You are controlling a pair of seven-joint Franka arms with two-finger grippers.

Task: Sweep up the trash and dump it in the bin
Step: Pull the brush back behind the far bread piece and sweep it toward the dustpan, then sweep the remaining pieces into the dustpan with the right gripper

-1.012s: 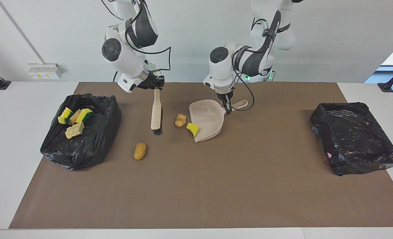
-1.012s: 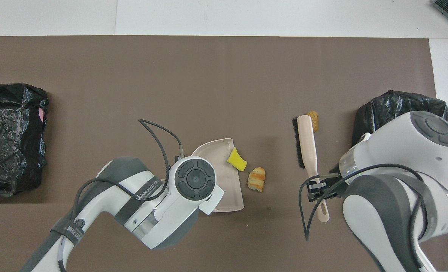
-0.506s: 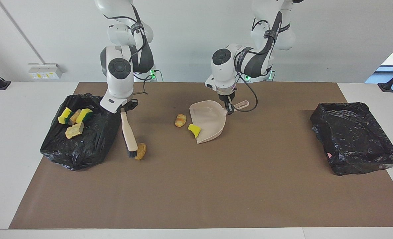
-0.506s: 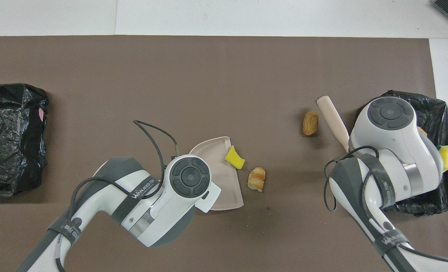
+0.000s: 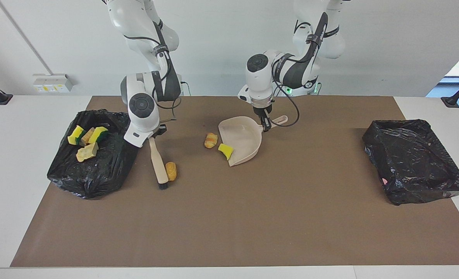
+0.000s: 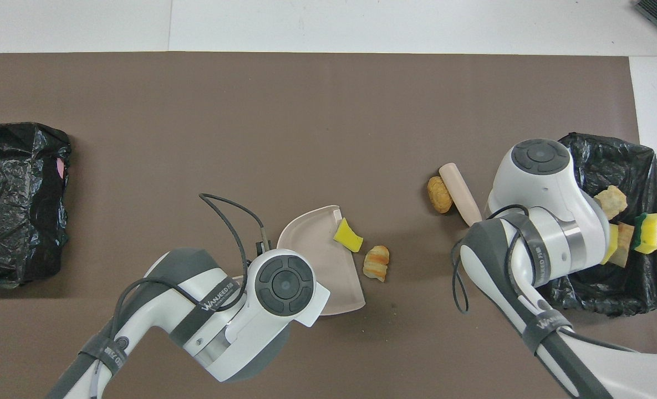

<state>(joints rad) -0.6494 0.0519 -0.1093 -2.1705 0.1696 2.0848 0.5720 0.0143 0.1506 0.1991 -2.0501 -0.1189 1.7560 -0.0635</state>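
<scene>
The tabletop point(image 5: 229, 232) carried a black bin point(image 5: 93, 155) at the right arm's end, with four bits of trash point(image 5: 86, 141) inside. The dustpan point(image 5: 241, 138) lay mid-table, its handle clamped in the left gripper point(image 5: 266, 126)'s shut jaws. The right gripper point(image 5: 152, 135)'s jaws were closed on the brush point(image 5: 158, 164), its bristles on the mat. A brown nugget point(image 5: 171, 171) touched the brush; a yellow sponge piece point(image 5: 225, 150) lay at the dustpan's mouth, a croissant point(image 5: 211, 140) just beside.
</scene>
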